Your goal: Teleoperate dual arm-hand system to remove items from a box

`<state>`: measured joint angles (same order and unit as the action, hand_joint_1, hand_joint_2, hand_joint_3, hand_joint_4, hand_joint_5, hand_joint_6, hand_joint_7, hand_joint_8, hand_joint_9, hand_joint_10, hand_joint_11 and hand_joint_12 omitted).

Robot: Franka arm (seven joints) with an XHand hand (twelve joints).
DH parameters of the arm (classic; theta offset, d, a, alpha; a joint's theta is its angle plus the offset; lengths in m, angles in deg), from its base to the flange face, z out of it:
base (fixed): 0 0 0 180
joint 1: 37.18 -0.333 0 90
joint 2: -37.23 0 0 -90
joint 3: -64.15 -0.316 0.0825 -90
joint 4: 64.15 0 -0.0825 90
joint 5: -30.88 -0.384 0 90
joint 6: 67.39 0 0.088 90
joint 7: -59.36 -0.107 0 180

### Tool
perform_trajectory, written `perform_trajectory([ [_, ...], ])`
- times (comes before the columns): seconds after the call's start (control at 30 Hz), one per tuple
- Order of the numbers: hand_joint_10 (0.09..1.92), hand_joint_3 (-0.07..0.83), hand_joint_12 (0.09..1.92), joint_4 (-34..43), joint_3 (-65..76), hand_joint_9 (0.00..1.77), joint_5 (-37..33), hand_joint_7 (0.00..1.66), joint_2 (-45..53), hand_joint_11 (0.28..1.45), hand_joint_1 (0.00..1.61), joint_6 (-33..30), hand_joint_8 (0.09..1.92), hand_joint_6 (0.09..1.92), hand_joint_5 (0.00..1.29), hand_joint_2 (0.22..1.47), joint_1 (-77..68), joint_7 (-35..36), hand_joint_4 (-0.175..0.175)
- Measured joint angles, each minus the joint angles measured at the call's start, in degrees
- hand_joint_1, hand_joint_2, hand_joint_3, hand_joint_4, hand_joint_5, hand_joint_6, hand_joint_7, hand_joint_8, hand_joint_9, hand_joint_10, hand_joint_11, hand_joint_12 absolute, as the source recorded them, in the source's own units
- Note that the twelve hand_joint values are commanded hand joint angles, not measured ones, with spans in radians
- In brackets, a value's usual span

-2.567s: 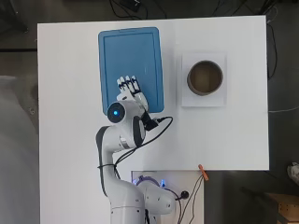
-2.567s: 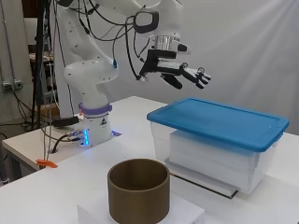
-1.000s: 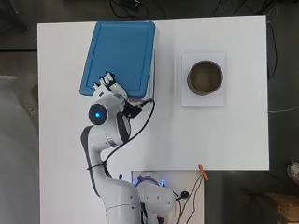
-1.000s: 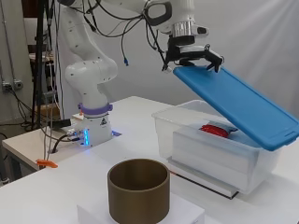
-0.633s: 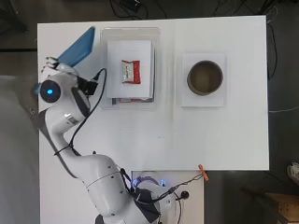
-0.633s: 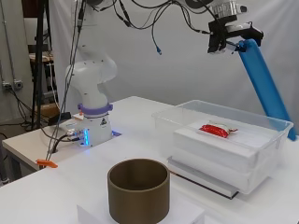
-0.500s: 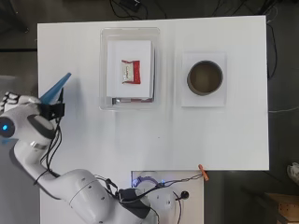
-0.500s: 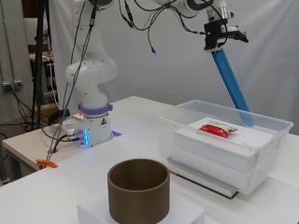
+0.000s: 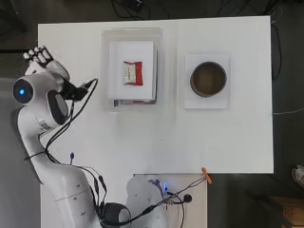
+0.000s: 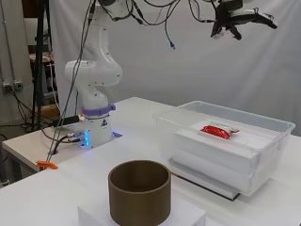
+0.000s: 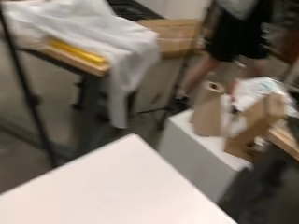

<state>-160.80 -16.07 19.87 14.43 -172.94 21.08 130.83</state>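
Red packet (image 9: 132, 72) in box (image 9: 105, 71), fingers (image 10: 265, 18) well apart

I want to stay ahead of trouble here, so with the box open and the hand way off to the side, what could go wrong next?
1. The hand hangs high, past the table's edge; swinging back, it could clip the clear box's rim.
2. The red packet lies flat on a white block inside the box, so the fingers may struggle to get under it and could just push it around.
3. The loose cables at the arm could snag during the swing.
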Motion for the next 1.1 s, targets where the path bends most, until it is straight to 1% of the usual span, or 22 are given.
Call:
perform_trajectory([
  [0.07, 0.09, 0.004, 0.09, 2.51, -3.12, 0.4, -3.27, 0.28, -2.17, 0.49, 0.16, 1.87, 0.09, 0.09, 0.13, 0.91, 14.16, -0.99, -0.039],
  [0.13, 0.09, 0.004, 0.09, 2.4, -4.67, 0.4, -5.0, 0.28, -2.9, 0.49, 0.14, 2.77, 0.09, 0.09, 0.12, 0.91, 26.39, -1.8, -0.042],
  [0.17, 0.09, 0.004, 0.09, 1.91, -5.39, 0.39, -5.7, 0.28, -3.4, 0.49, 0.13, 3.53, 0.09, 0.09, 0.12, 0.91, 30.11, -2.51, -0.042],
  [0.27, 0.09, 0.0, 0.09, 0.84, -10.8, 0.4, -8.47, 0.28, -6.28, 0.5, 0.14, 5.11, 0.09, 0.09, 0.11, 0.9, 36.09, -3.0, -0.039],
  [0.4, 0.09, -0.003, 0.09, -1.25, -16.06, 0.4, -13.25, 0.26, -9.75, 0.5, 0.15, 3.56, 0.09, 0.09, 0.1, 0.9, 41.25, 1.87, -0.038],
  [0.5, 0.09, -0.003, 0.09, -5.4, -15.1, 0.39, -14.5, 0.25, -10.43, 0.49, 0.16, 3.23, 0.09, 0.09, 0.09, 0.9, 45.14, 3.17, -0.041],
  [0.57, 0.09, -0.004, 0.09, -9.11, -12.26, 0.38, -15.58, 0.24, -11.24, 0.49, 0.16, 2.94, 0.09, 0.09, 0.09, 0.89, 44.06, 4.11, -0.041],
  [0.73, 0.09, -0.009, 0.09, -23.25, -1.19, 0.37, -19.13, 0.23, -14.29, 0.48, 0.19, 1.58, 0.09, 0.09, 0.09, 0.87, 27.06, 9.62, -0.008],
  [0.83, 0.09, -0.01, 0.09, -33.76, 7.33, 0.37, -20.91, 0.22, -16.15, 0.48, 0.2, 0.25, 0.09, 0.09, 0.09, 0.87, 15.09, 13.86, 0.002],
  [0.87, 0.09, -0.009, 0.09, -35.26, 8.92, 0.36, -21.02, 0.22, -16.51, 0.48, 0.2, 0.01, 0.09, 0.09, 0.09, 0.87, 13.6, 14.53, 0.004],
  [0.9, 0.09, -0.008, 0.09, -35.96, 9.92, 0.36, -20.94, 0.22, -16.67, 0.48, 0.2, -0.04, 0.09, 0.09, 0.09, 0.87, 12.74, 14.85, 0.005],
  [0.97, 0.09, -0.006, 0.09, -35.0, 9.85, 0.35, -20.32, 0.21, -16.38, 0.48, 0.2, -0.07, 0.09, 0.09, 0.1, 0.87, 12.83, 14.42, 0.007],
  [1.03, 0.09, -0.004, 0.09, -32.16, 7.99, 0.35, -19.37, 0.2, -15.61, 0.47, 0.23, -0.06, 0.09, 0.09, 0.1, 0.87, 14.39, 13.37, 0.007],
  [1.1, 0.09, -0.002, 0.09, -29.19, 4.99, 0.35, -18.81, 0.2, -14.87, 0.48, 0.26, 0.0, 0.09, 0.09, 0.09, 0.87, 17.12, 12.45, -0.002],
])
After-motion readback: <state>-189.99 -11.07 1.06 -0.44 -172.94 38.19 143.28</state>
